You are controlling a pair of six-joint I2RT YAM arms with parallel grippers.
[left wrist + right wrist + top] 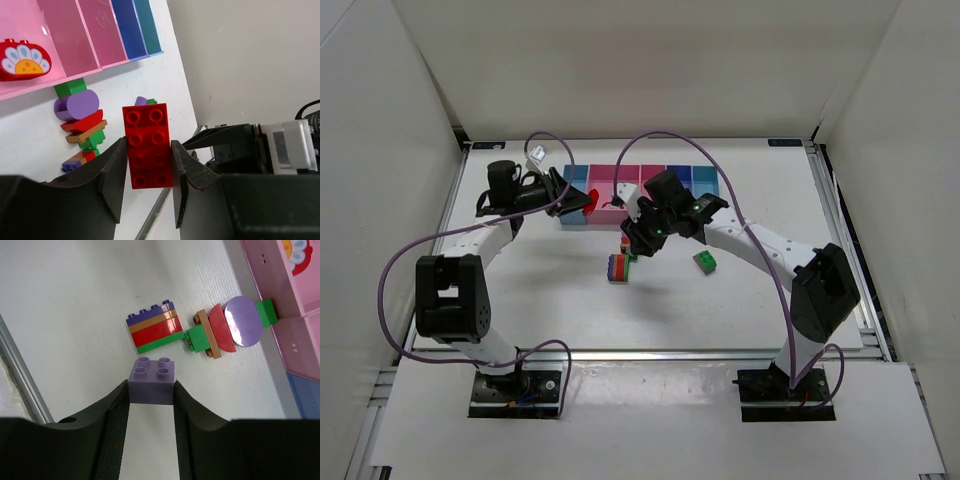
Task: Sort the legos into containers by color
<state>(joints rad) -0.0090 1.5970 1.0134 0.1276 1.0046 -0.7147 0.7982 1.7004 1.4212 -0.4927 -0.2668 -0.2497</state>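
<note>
Red 2-by-4 studded plastic lego brick is clamped by its long sides in the left hand, its long axis running straight out past the fingertips. Ahead and to the left in the wrist view lies the first pink compartment of the long shallow plastic tray, where a red rounded piece with a flower print already rests. The left arm is the nearer one, so the drop looks to need only a short carry that way. The right hand is closed on a small purple 2-by-2 lego brick above the white surface. A joined cluster of mixed bricks lies just ahead of it, and the tray is off to the right in its wrist view.
</note>
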